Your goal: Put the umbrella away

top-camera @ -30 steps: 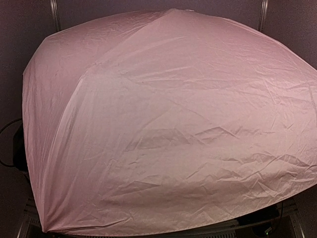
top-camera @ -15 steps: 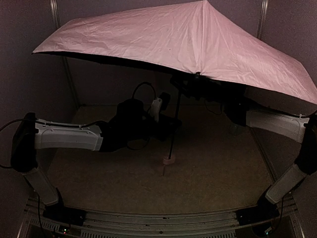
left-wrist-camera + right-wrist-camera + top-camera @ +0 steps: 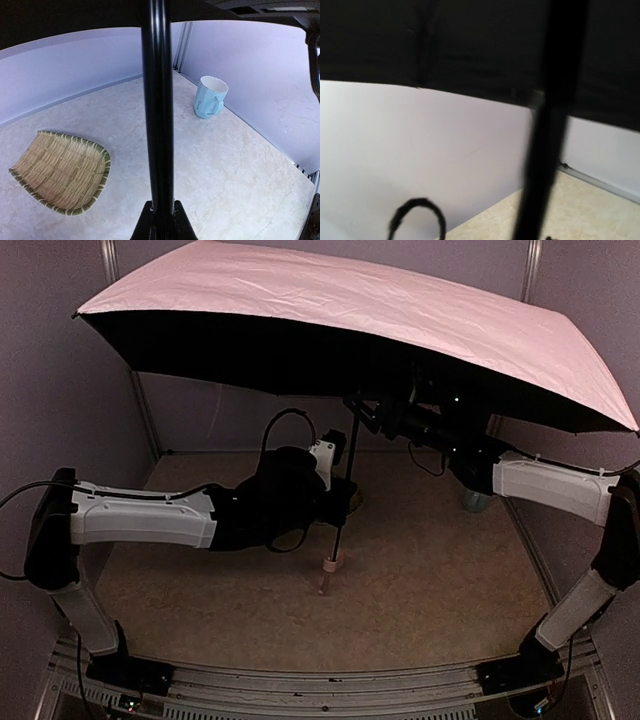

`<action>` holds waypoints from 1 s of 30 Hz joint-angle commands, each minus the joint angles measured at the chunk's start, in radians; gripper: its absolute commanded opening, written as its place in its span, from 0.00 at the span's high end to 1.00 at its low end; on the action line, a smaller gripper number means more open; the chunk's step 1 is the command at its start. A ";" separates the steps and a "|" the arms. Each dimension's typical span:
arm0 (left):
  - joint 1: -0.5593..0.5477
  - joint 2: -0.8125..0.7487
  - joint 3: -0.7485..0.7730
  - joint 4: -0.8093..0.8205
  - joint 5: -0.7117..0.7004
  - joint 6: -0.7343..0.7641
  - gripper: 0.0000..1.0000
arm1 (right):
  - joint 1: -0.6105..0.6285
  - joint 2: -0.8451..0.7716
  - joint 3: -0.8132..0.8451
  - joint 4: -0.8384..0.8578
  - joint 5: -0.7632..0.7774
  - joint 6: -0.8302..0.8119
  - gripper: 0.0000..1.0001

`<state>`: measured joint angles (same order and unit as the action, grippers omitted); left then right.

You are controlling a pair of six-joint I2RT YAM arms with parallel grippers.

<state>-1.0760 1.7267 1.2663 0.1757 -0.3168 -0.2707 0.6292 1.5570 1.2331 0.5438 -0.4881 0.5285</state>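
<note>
Well, the umbrella (image 3: 380, 310) is standing open over the middle of the table (image 3: 430, 580), with its pink canopy (image 3: 250, 290) spreading wide above both arms. The left gripper (image 3: 343, 505) is pinching the thin black shaft (image 3: 157, 100) tightly, just above the pink handle (image 3: 330, 562), which is hanging low over the table. The right gripper (image 3: 370, 412) is reaching up beside the shaft under the canopy; it is about half open. A woven tray (image 3: 60, 170) is lying near the shaft, and a blue mug (image 3: 210, 97) is standing toward the far right corner.
</note>
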 commanded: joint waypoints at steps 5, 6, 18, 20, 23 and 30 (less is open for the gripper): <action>-0.034 0.005 0.054 0.061 -0.124 0.088 1.00 | -0.002 0.044 0.043 0.013 0.068 0.027 0.55; -0.036 0.006 0.054 0.062 -0.127 0.093 1.00 | -0.002 0.046 0.044 0.014 0.073 0.031 0.62; -0.040 -0.053 -0.035 0.166 -0.021 0.138 0.87 | -0.004 0.030 0.046 0.011 0.106 0.102 1.00; -0.029 -0.085 -0.090 0.226 0.057 0.154 0.69 | -0.008 0.025 0.051 0.016 0.091 0.134 1.00; 0.017 -0.137 -0.173 0.313 0.212 0.127 0.55 | -0.013 0.024 0.051 0.074 0.006 0.170 1.00; 0.059 -0.147 -0.270 0.474 0.406 0.100 0.43 | -0.016 0.060 0.048 0.353 -0.266 0.314 1.00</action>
<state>-1.0058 1.5787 1.0149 0.5179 -0.0418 -0.1696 0.6159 1.6085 1.2499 0.6468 -0.5873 0.7506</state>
